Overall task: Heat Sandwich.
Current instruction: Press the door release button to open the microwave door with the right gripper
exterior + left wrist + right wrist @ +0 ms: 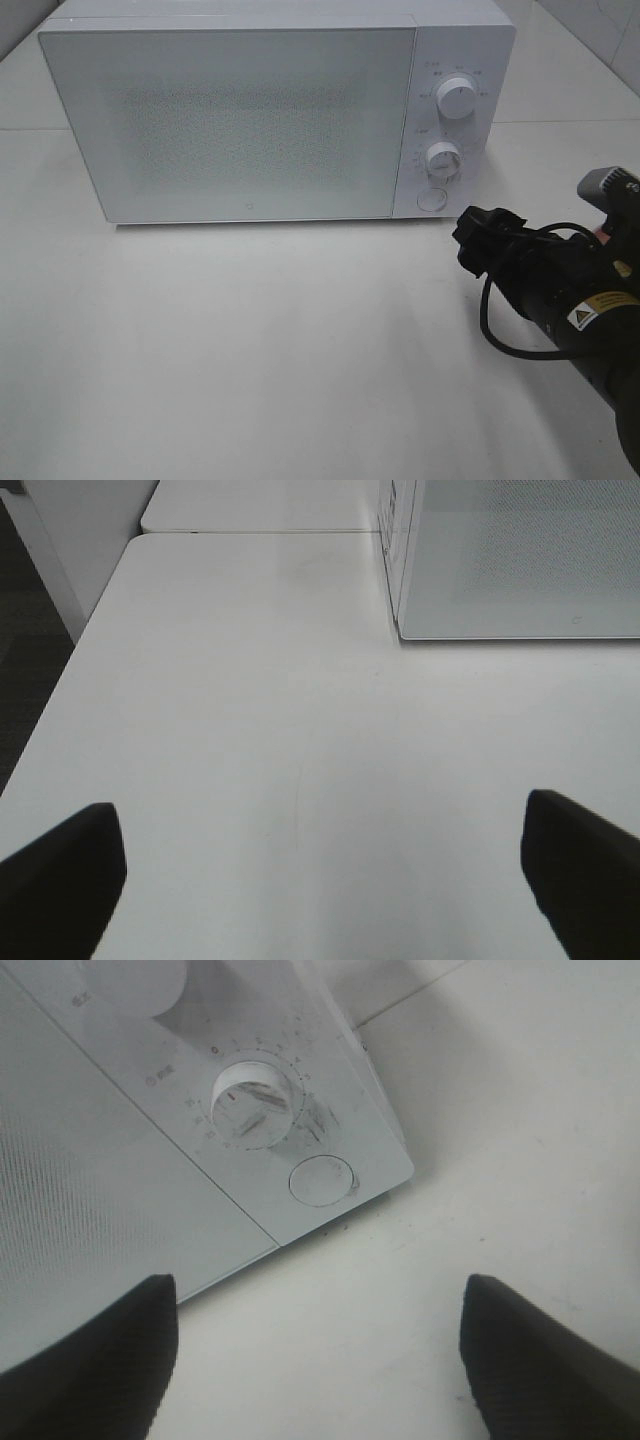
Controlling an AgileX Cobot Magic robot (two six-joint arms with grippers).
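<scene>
As it stands toward the back of the plain white tabletop (250, 360), the first item is a white box-shaped microwave oven (240, 40) with its speckled grey glass door (230, 120) closed flush. Its control panel, at the right end, carries a round white upper dial (457, 100), a round white lower dial (443, 158) and a round white push-button (431, 198) beneath them. Next, the right pincer (320, 1370), black, on a black arm (560, 290) with a looped cable: it hangs above the table just in front of the panel's lower corner, facing the button, jaws spread wide, nothing between them. Then the left pincer (320, 880), black: over bare table near the oven's left-hand end, jaws wide apart, holding nothing. Last, the sandwich: not visible from any view, so its place cannot be told.
</scene>
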